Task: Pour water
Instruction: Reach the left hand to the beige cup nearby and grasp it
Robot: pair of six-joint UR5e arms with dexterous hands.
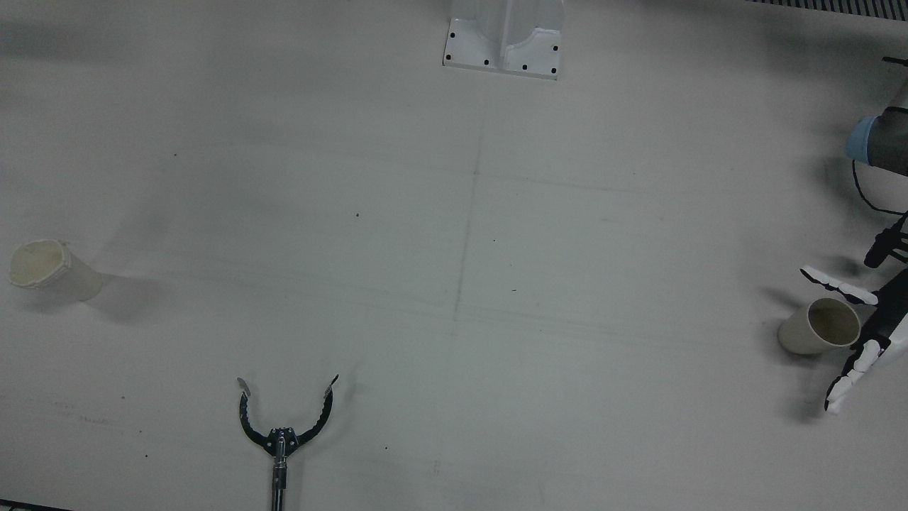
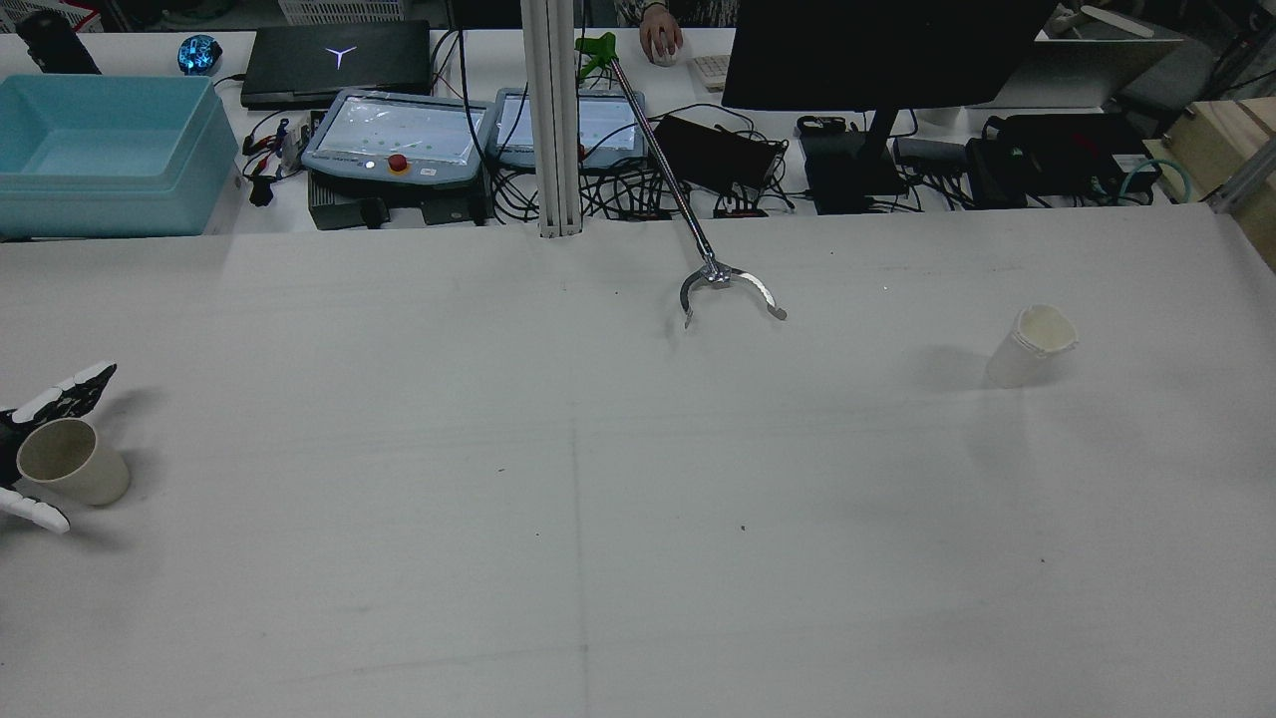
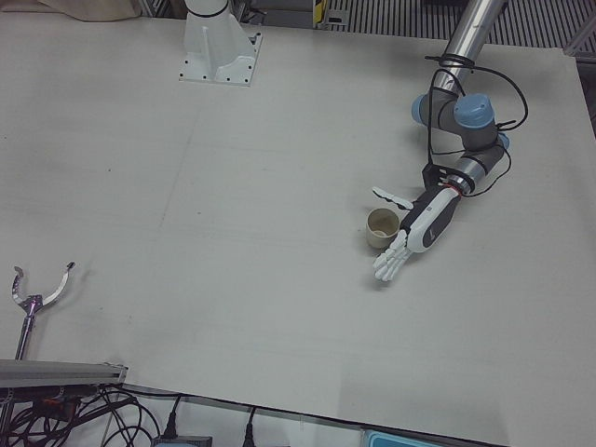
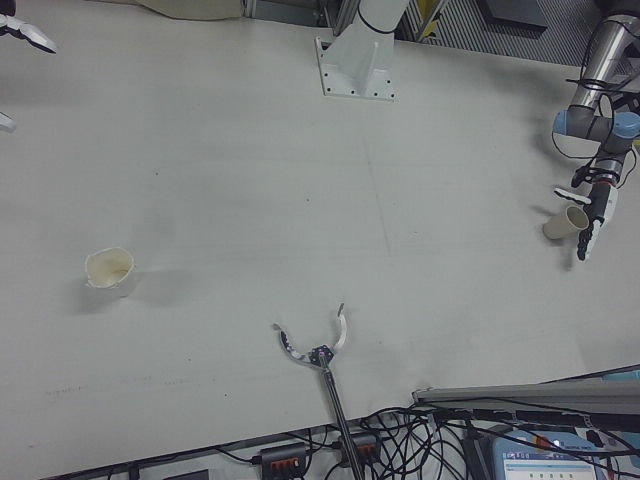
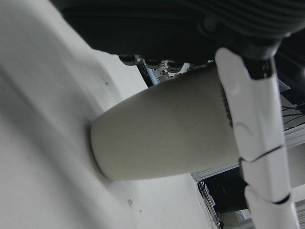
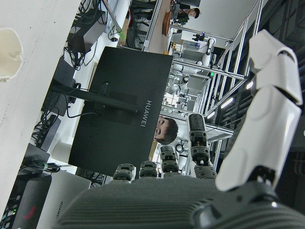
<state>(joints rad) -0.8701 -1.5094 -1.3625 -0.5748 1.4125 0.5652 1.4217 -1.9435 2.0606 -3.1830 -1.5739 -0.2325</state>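
Left-front view shows the left arm (image 3: pixel 463 102) reaching down from the far edge of the table (image 3: pixel 233 233), bent at its blue-capped joints, with the forearm slanting toward the near side and the left hand (image 3: pixel 410 237) set low beside a beige cup (image 3: pixel 381 228). That cup stands upright on the table; the hand's fingers (image 3: pixel 389 264) stretch out straight past one side of it and the thumb (image 3: pixel 391 196) past the other, so the hand is spread wide around the cup rather than closed on it. From the left hand view one white finger (image 5: pixel 252 119) lies along the cup's wall (image 5: pixel 162 129), though whether it presses on it I cannot tell. Rear view puts this cup (image 2: pixel 70 461) at the table's left edge, between white fingertips (image 2: pixel 65 389). A second, crumpled white cup (image 2: pixel 1032 344) stands well apart on the right half of the table. The right hand (image 4: pixel 22 32) shows only at the top left corner of the right-front view, raised well away from the white cup (image 4: pixel 109 270), its fingers apart. A grabber tool (image 1: pixel 284 419) lies with open claws near the operators' edge.
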